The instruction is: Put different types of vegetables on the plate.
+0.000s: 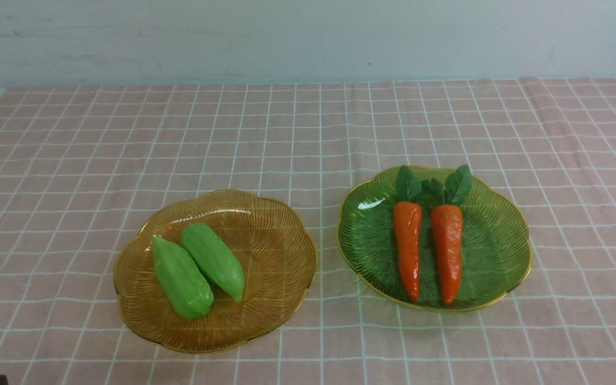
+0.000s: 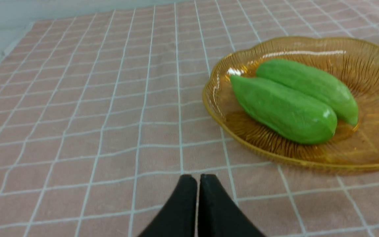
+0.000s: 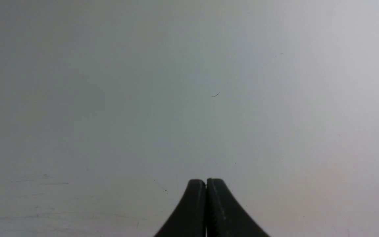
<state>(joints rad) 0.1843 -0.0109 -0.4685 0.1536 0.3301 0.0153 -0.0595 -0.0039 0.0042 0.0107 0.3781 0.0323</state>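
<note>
The left gripper [image 2: 198,177] shows two matte black, smooth plastic fingers [image 2: 183,204] that broaden toward the base and taper to rounded tips. The right gripper [image 3: 206,181] has the same black tapered fingers [image 3: 222,210], with a faintly ridged inner edge. No cables, screws or markings show.

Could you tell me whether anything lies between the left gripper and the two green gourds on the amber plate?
Nothing visible does. The left gripper is shut over bare checked cloth, and only the amber plate's low rim lies before the green gourds, which rest side by side, touching.
</note>
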